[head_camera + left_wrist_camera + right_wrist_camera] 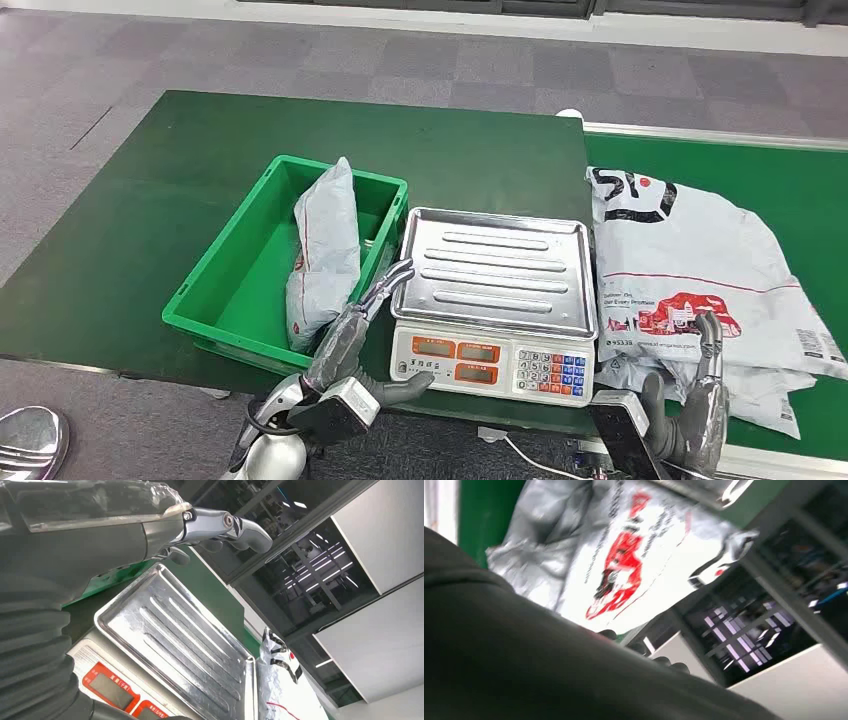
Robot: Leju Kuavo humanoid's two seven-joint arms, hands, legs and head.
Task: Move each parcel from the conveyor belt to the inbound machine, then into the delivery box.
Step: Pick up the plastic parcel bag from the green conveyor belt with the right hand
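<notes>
With one parcel already propped in the green box beside the empty scale, the left hand hovered spread and idle there, while the right hand, fingers apart, reached over the next parcel on the belt.

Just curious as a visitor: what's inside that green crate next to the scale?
One grey parcel stands on end inside the green crate, leaning against its right wall. The crate floor beside it looks bare; whatever lies behind or under the parcel is hidden.
</notes>
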